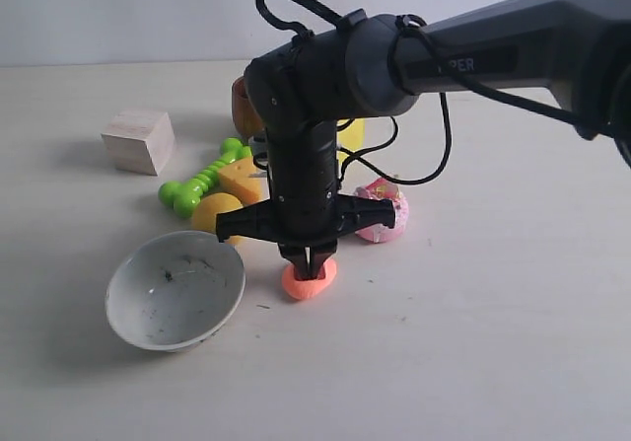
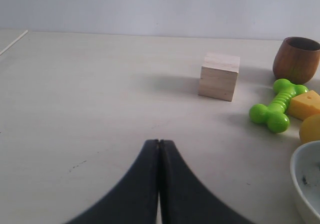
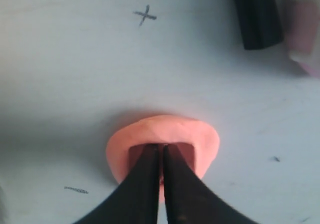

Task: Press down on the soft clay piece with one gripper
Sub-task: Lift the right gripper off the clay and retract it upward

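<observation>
An orange-pink soft clay piece (image 1: 309, 283) lies on the white table just to the right of the bowl. My right gripper (image 1: 309, 266), a black pointed claw with a crossbar, stands vertically over it, shut, its tips sunk into a dent in the clay (image 3: 165, 134). In the right wrist view the two fingers (image 3: 145, 179) meet inside that hollow, and nothing is gripped between them. My left gripper (image 2: 159, 143) is shut and empty, well above bare table, far from the clay. It does not show in the exterior view.
A white bowl (image 1: 175, 290) sits left of the clay. Behind it lie a green bone toy (image 1: 202, 178), yellow cheese wedge (image 1: 243, 179), yellow ball (image 1: 215, 210), pink donut (image 1: 381, 211), brown wooden cup (image 2: 296, 58) and wooden cube (image 1: 139, 141).
</observation>
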`<state>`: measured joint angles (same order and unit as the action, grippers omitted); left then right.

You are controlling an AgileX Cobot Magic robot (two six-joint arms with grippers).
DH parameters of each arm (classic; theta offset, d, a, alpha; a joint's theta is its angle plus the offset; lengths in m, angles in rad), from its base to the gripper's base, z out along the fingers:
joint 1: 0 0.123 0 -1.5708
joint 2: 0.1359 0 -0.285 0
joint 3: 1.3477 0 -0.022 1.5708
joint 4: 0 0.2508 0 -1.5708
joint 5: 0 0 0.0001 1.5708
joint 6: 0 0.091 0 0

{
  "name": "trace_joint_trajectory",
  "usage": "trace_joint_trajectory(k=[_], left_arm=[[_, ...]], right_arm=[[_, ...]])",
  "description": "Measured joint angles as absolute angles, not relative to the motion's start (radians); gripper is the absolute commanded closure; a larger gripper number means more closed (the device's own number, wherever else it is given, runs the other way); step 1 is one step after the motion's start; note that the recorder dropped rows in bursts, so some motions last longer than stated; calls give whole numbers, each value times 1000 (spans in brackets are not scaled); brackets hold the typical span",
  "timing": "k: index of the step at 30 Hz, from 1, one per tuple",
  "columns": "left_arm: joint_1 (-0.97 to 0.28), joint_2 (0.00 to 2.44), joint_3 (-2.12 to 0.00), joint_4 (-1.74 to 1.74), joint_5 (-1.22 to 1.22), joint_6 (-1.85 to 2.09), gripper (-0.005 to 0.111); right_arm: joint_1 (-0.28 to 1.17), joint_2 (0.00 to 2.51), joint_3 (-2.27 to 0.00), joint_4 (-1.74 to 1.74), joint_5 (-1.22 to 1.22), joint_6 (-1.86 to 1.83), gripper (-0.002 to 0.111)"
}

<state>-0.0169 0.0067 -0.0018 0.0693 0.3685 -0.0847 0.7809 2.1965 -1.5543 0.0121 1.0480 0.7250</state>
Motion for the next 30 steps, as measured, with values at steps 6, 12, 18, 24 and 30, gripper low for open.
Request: trace_joint_trajectory(k=[6,12,18,24,30], left_arm=[[-17,7,-2,69,368,-85,107],[-17,7,-2,69,368,-85,107],[-17,7,-2,69,368,-85,107],[-17,7,-2,69,368,-85,107],[-17,7,-2,69,368,-85,107]], right_arm=[[781,2181,-1554,0,1040,725,103],[781,2167,-1554,-7,1034,720,108],[781,2044,-1554,-105,1028,726,108],[781,1898,-1545,-183,1076,782,108],[781,1832,-1545,-204,1046,782,108]])
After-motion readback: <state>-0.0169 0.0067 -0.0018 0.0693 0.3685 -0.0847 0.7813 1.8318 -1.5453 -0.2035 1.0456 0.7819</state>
